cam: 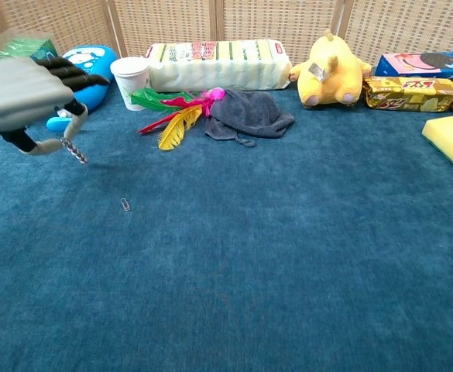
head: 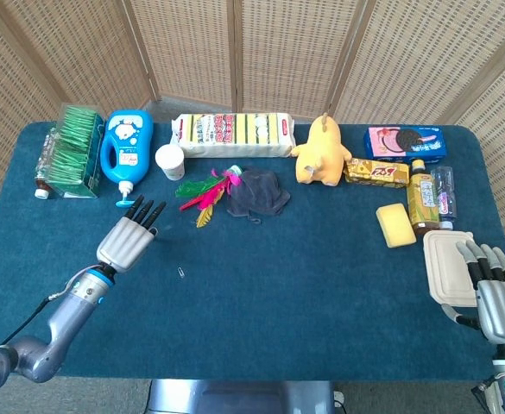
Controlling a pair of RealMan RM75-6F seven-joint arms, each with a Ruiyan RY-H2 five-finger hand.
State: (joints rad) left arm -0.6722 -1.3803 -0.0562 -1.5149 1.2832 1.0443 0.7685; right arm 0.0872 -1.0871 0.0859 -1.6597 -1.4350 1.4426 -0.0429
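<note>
Head view, left to right. My left hand hovers over the blue table, fingers stretched forward and a little apart. Chest view shows a thin twisted wire dangling below the thumb of that hand; looks pinched there, though the contact itself is hard to see. Left of and beyond my left fingertips: green tea box, then the blue bottle with its nozzle tip just ahead of the fingertips. White paper cup sits beyond the fingers, a bit right. Small paper clip lies on the cloth just right of the left hand, apart from it. Further right of the fingers: colored feathers touching a dark grey cloth; behind them a long pack of sponges. Yellow plush toy next, then a yellow snack pack, cookie box, yellow sponge, and a bottle lying flat. My right hand is at the table's near right corner, fingers spread and released, holding nothing. White lidded container sits just left of my right fingers; touching or not, cannot tell.
</note>
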